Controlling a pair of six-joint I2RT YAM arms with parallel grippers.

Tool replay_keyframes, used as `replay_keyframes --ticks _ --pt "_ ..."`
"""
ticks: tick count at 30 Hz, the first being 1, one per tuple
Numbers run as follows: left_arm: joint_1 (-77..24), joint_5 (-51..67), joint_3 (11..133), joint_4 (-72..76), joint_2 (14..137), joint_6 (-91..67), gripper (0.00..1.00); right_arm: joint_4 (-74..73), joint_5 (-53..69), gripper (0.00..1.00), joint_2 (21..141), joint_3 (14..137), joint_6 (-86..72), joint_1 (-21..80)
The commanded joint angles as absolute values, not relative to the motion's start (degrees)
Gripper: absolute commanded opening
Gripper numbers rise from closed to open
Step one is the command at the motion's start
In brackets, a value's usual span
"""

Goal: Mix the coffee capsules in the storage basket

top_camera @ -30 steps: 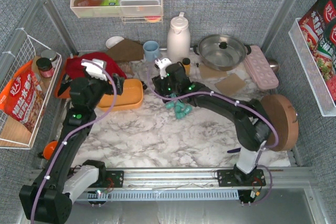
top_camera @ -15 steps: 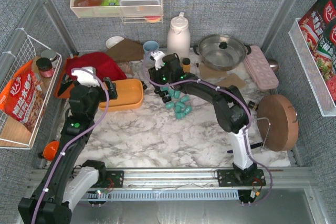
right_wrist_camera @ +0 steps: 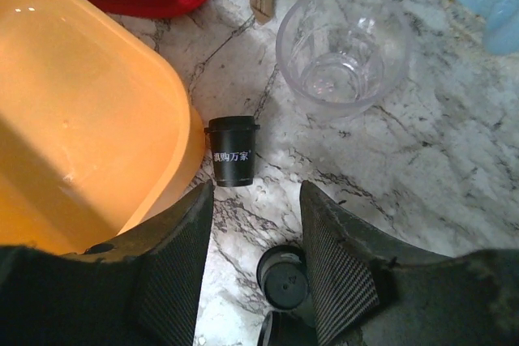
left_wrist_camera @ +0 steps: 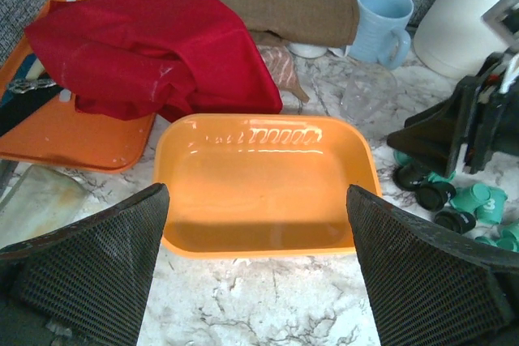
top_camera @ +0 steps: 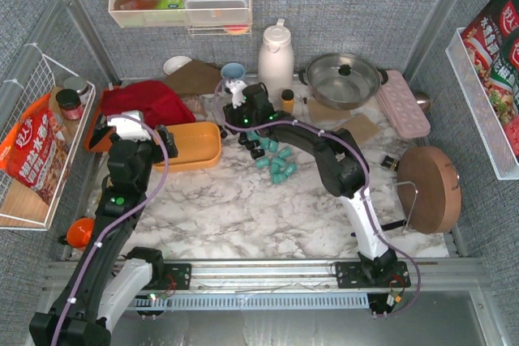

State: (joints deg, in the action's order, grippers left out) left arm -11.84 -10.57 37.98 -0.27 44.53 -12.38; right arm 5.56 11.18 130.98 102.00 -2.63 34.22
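Note:
The orange storage basket (top_camera: 195,146) stands empty left of centre; it also shows in the left wrist view (left_wrist_camera: 263,180) and at the left of the right wrist view (right_wrist_camera: 73,143). Teal coffee capsules (top_camera: 277,165) lie in a heap on the marble to its right, with black ones (top_camera: 255,147) beside them. My left gripper (top_camera: 165,140) is open and empty, just short of the basket's near rim (left_wrist_camera: 257,194). My right gripper (top_camera: 243,125) is open and empty, low over the marble by the basket's right end (right_wrist_camera: 255,192). One black capsule (right_wrist_camera: 233,151) lies just ahead of its fingers, another (right_wrist_camera: 284,275) between them.
A clear glass (right_wrist_camera: 342,50) and a blue mug (top_camera: 233,75) stand just behind the right gripper. A red cloth (top_camera: 146,100) on an orange board (left_wrist_camera: 65,131) lies behind the basket. A white thermos (top_camera: 276,58), steel pot (top_camera: 342,79) and round wooden board (top_camera: 434,188) stand to the right.
My right gripper has moved left and back from over the capsule heap to the basket's right end. My left gripper has drawn back a little from over the basket.

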Motion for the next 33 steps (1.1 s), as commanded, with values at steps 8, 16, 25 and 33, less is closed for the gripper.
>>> replay_keyframes --ticks 8,16,25,33 --pt "-11.78 -11.99 37.43 2.24 43.22 -12.48 0.99 0.02 13.58 0.59 136.27 108.73 -3.10 35.57" --pt "-11.78 -11.41 37.37 2.22 42.38 -13.26 0.99 -3.50 11.55 0.59 138.42 111.68 -8.43 36.87" --pt "-11.81 -10.56 37.46 2.26 42.20 -13.58 0.99 -13.07 9.03 0.59 143.35 121.97 -9.52 36.98" --pt "-11.82 -9.79 37.96 1.80 41.62 -14.40 0.99 -21.37 7.12 0.59 148.14 131.26 -10.83 36.98"
